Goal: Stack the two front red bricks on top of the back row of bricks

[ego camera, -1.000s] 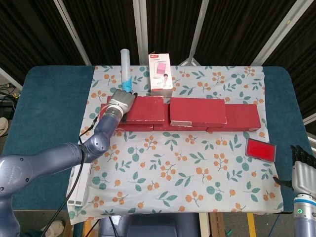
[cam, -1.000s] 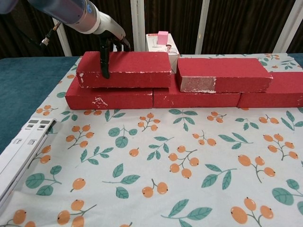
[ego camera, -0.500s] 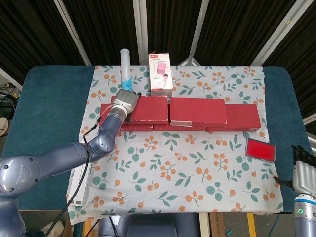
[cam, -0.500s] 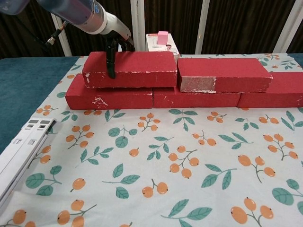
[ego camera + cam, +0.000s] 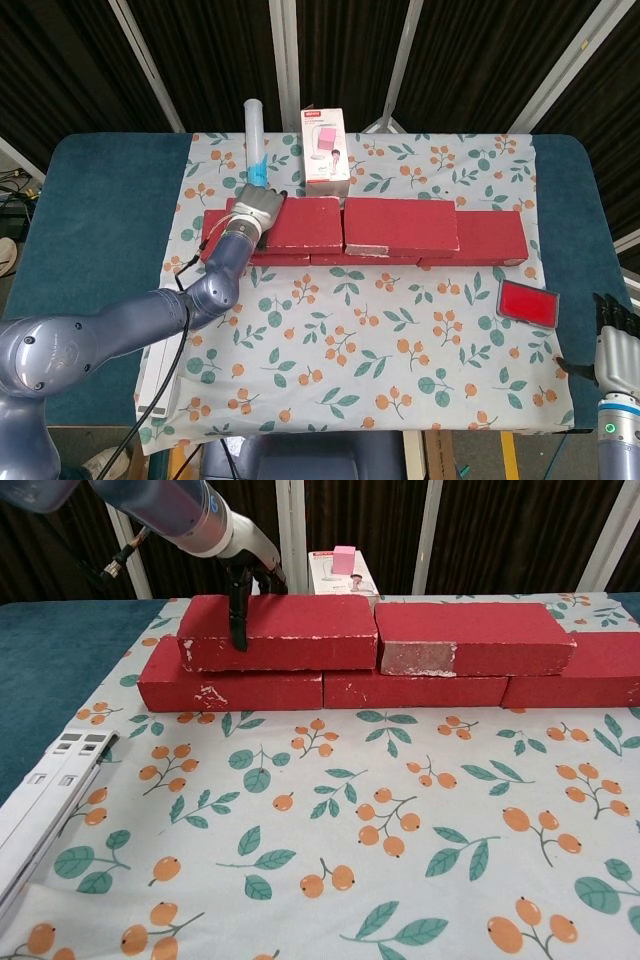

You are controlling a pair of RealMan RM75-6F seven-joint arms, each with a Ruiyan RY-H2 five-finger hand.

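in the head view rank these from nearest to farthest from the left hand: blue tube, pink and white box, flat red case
1. Blue tube: just behind the left hand, standing at the cloth's back left.
2. Pink and white box: behind the bricks, to the right of the tube.
3. Flat red case: far across the cloth, front right, near the right hand.

Teal table (image 5: 90, 200), floral cloth (image 5: 360, 330) spread over it, white tray (image 5: 40, 800) at cloth's left edge
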